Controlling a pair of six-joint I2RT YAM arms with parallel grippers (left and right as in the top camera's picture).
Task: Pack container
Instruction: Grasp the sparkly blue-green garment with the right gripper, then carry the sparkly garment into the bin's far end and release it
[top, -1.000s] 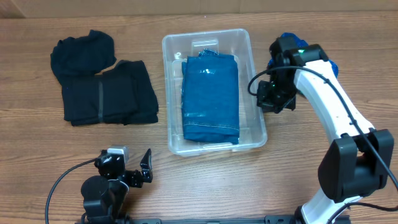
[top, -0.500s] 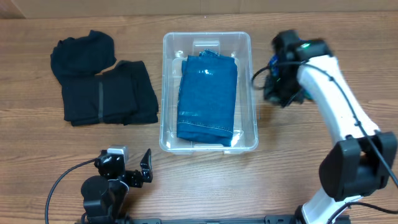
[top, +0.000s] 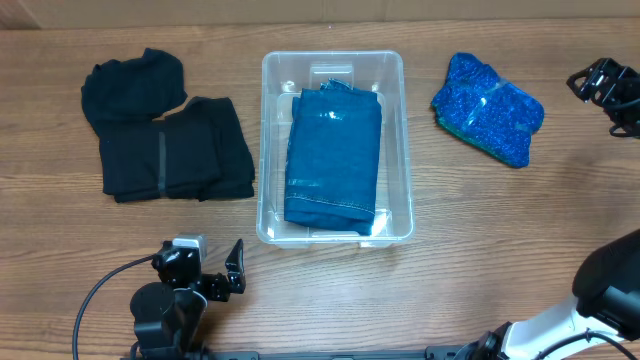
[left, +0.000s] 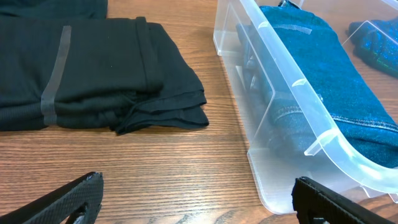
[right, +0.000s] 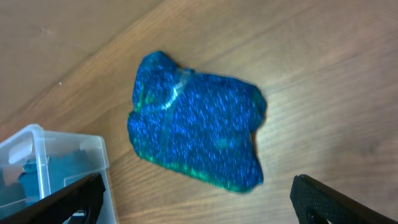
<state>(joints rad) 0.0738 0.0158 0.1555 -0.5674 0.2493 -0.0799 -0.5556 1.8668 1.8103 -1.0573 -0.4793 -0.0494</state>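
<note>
The clear container (top: 266, 150) stands mid-table with a folded blue denim garment (top: 335, 155) lying inside it. In the left wrist view the container's near wall (left: 280, 81) and the denim (left: 336, 74) fill the right side. My left gripper (top: 207, 262) rests open near the front edge, left of the container's front corner, and its jaws (left: 198, 199) hold nothing. At the far right edge my right gripper (top: 603, 82) is open and empty (right: 198, 199).
Folded black clothes (top: 165, 140) lie left of the container, also seen as black clothes (left: 93, 68) from the left wrist. The sparkly blue cloth (top: 490, 108) lies right of the container. A container corner (right: 56, 149) shows at the right wrist view's lower left.
The container has straightened and slid slightly left. My right arm has pulled away to the table's right edge and its gripper has opened, uncovering the sparkly blue cloth. The left arm is unmoved.
</note>
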